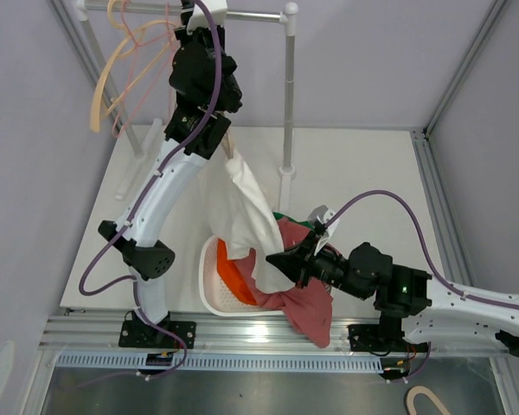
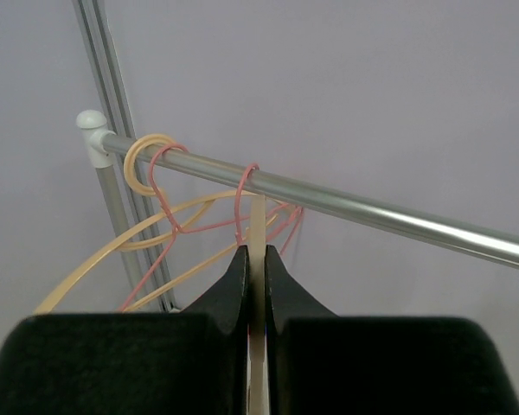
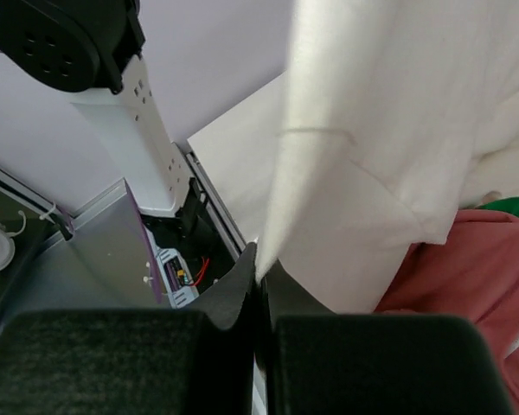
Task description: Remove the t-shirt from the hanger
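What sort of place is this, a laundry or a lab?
Likely a robotics lab booth staged as laundry: plain panels on an aluminium frame, a clothes rail with hangers, a white basket of garments.

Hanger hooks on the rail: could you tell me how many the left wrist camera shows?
3: cream hook at the end of the rail, pink hook beside it, second pink hook farther right. Others may be hidden.
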Tool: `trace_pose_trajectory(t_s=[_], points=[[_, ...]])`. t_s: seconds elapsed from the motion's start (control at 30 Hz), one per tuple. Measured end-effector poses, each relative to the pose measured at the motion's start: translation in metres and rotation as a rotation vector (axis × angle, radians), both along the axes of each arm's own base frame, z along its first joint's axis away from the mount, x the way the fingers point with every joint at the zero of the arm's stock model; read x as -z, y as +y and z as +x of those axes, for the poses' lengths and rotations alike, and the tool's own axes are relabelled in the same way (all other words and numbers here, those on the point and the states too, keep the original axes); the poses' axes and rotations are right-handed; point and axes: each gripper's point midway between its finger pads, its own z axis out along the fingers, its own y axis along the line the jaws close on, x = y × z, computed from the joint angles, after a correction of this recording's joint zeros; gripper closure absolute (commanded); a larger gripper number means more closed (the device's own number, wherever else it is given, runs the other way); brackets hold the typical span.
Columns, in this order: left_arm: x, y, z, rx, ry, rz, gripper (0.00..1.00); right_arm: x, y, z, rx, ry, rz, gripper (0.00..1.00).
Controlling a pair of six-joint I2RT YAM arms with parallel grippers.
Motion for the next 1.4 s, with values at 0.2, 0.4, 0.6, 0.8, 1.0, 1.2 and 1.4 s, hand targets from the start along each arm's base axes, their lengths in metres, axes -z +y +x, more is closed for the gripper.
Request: trace_pose_trajectory(t_s=[0.2, 0.4, 0.6, 0.8, 1.0, 1.2, 1.4], points=[[-0.014, 0.013, -0.004, -0.008, -0.029, -0.003, 0.99, 0.01, -0.003, 0.005, 0.035, 0.018, -0.036, 1.0], [-0.008, 0.013, -0.033, 0.098, 0.023, -0.032, 0.99, 0.011, 0.018, 0.047, 0.125, -0.013, -0.119, 1.0], [-0.013, 0.002, -0.102, 0.349, 0.062, -0.164, 0.99, -0.015, 0.053, 0.141, 0.222, -0.044, -0.146, 1.0], [0.019, 0.021, -0.175, 0.594, 0.121, -0.273, 0.99, -0.059, 0.089, 0.213, 0.246, -0.112, -0.117, 1.0], [0.052, 0.055, -0.242, 0.77, 0.111, -0.308, 0.99, -0.121, 0.113, 0.27, 0.259, -0.222, -0.075, 1.0], [0.077, 0.102, -0.274, 0.726, 0.061, -0.353, 0.99, -0.218, 0.111, 0.276, 0.274, -0.399, 0.055, 1.0], [0.135, 0.092, -0.246, 0.6, 0.202, -0.274, 0.99, -0.308, 0.091, 0.215, 0.274, -0.607, 0.238, 1.0]])
